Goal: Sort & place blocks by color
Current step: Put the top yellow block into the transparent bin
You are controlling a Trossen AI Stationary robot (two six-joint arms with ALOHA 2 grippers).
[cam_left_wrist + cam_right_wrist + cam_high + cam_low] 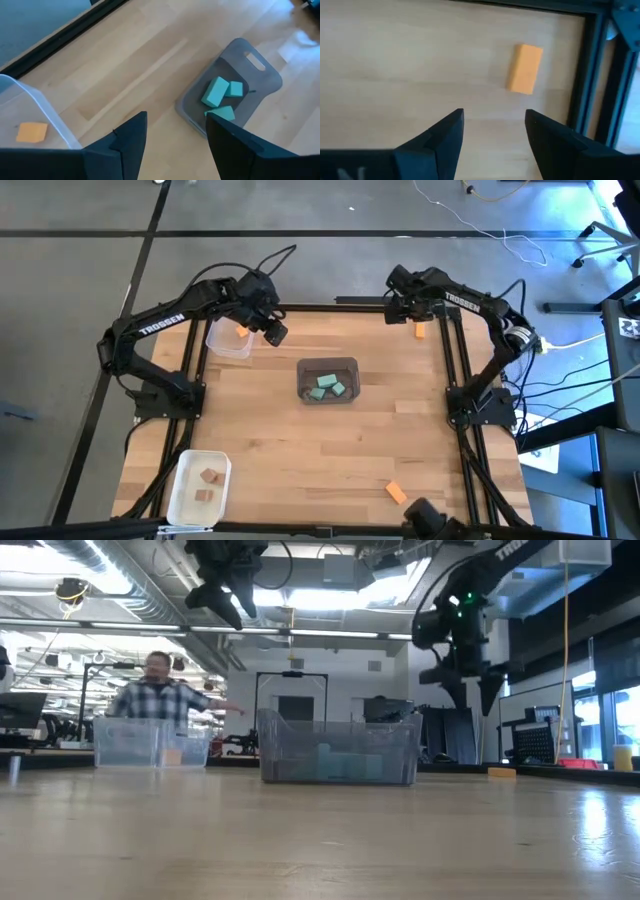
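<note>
Orange block (pixel 524 69) in right wrist view | both claws open, empty

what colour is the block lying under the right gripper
Orange. The block shows best in the right wrist view, just ahead of the open right gripper.

Beyond the pale wooden plank table (pixel 300 440): grey floor with cables, bright ceiling lights (pixel 340 598), a person in a plaid shirt (pixel 160 700).
</note>
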